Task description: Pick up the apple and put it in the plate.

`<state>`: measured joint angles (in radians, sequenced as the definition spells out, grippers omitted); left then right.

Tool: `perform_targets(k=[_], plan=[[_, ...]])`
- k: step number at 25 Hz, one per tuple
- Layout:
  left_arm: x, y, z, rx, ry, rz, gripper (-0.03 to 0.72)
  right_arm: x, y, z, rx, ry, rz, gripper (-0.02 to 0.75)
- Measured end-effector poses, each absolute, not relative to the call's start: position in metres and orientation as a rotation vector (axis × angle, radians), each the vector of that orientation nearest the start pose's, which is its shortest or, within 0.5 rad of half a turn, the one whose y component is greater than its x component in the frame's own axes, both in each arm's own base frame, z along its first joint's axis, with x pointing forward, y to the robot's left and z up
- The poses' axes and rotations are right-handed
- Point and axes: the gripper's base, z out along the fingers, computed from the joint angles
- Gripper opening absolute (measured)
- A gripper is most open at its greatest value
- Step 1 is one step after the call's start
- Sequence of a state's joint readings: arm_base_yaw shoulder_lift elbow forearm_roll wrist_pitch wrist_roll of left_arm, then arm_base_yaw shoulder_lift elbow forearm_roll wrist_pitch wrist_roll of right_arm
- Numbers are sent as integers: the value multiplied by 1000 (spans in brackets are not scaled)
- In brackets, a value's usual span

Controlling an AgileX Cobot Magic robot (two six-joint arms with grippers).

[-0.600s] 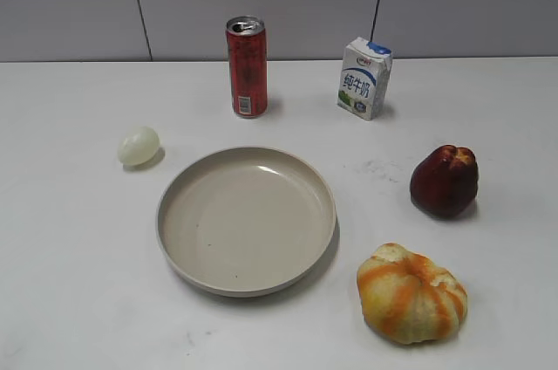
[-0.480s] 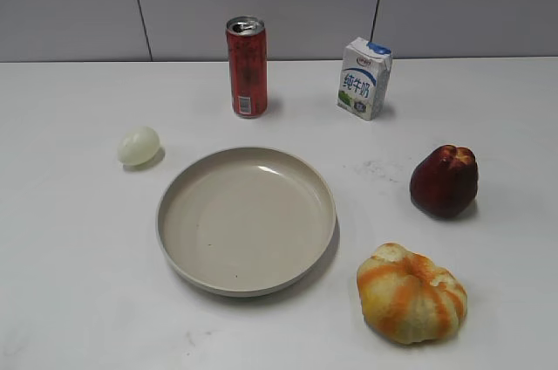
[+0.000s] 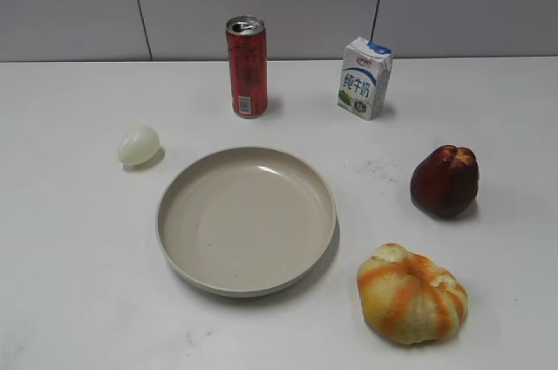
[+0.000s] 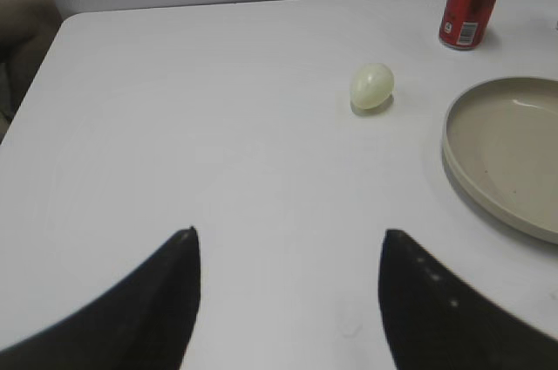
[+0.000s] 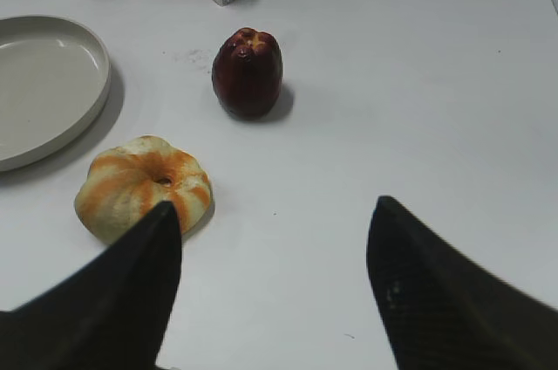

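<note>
Ahead of open right gripper (image 5: 275,222), apple (image 5: 248,71)

Can (image 3: 247,66), carton (image 3: 364,78), egg (image 3: 139,145), pumpkin (image 3: 411,293)

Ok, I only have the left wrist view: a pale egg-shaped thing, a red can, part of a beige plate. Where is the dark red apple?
Observer: The dark red apple sits on the white table, right of the round beige plate and apart from it.
Operator: Anything close to it?
Observer: An orange-and-yellow ribbed fruit lies nearer the camera; they don't touch.
Operator: Which gripper is better placed?
Observer: The right gripper, probably; its wrist view shows it open, with the apple ahead between its fingers.
</note>
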<state>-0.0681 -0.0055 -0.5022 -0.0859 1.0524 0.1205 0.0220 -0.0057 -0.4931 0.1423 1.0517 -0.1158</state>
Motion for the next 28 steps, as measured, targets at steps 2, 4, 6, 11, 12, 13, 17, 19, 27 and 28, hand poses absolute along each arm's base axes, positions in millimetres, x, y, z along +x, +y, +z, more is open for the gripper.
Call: perform_targets(k=[2,4,6,11,12,13,17,19,27,28], plan=[[-6,-6,279,195,2017,-69,491,-5,11,277,-145,2025,111,533],[-6,-6,279,195,2017,-69,491,-5,11,277,-145,2025,111,533],[-6,-6,279,195,2017,-69,491,-1,11,278,-144,2045,112,533],[-6,-6,279,195,2017,-69,491,23,11,291,-125,2042,111,533],[-6,-6,279,195,2017,-69,491,31,11,293,-118,2036,111,533],[-6,-6,279,195,2017,-69,491,38,11,295,-111,2036,112,533],[-6,-6,279,195,2017,-69,491,70,12,297,-76,2094,138,533],[-6,-6,279,195,2017,-69,491,87,13,298,-47,2146,177,533],[-6,-6,279,195,2017,-69,491,167,20,299,19,2393,283,668],[-6,-6,279,195,2017,-69,491,178,21,297,25,2429,290,670]])
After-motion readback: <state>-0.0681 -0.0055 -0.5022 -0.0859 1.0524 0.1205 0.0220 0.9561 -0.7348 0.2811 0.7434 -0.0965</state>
